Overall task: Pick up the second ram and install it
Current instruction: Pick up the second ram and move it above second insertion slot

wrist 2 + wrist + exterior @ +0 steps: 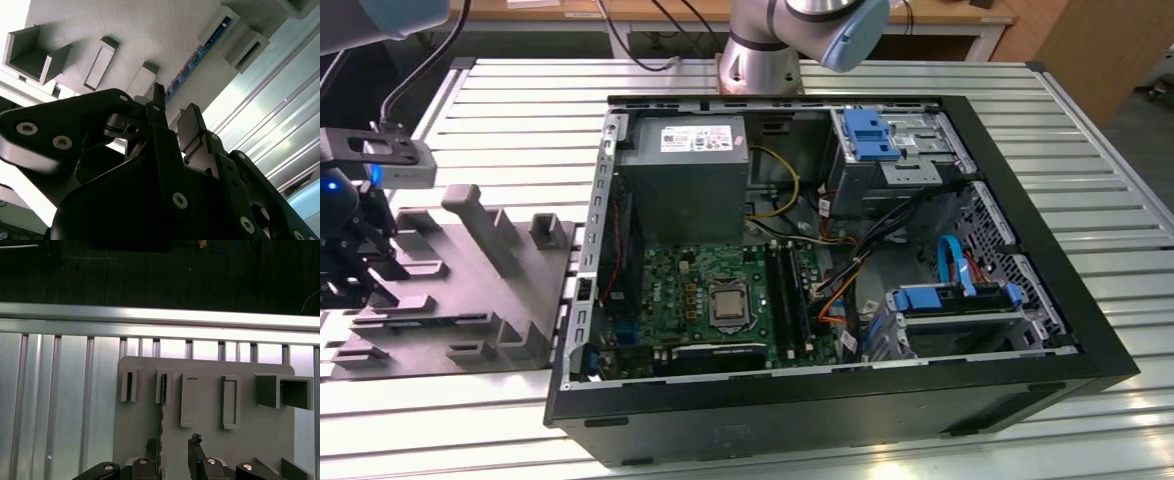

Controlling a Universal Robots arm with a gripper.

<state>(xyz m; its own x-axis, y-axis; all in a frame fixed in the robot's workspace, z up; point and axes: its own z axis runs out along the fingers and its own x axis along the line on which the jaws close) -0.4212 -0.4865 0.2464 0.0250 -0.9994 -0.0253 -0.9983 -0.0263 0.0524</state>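
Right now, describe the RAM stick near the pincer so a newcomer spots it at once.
On the exterior view's left of the computer case lies a grey slotted holder. In the second wrist view, the second ram stands on edge in one slot, beyond the open pincer. It alone is thin and blue.

Second ram [197,55] mostly hidden, edge-on within slots of grey holder [150,30].
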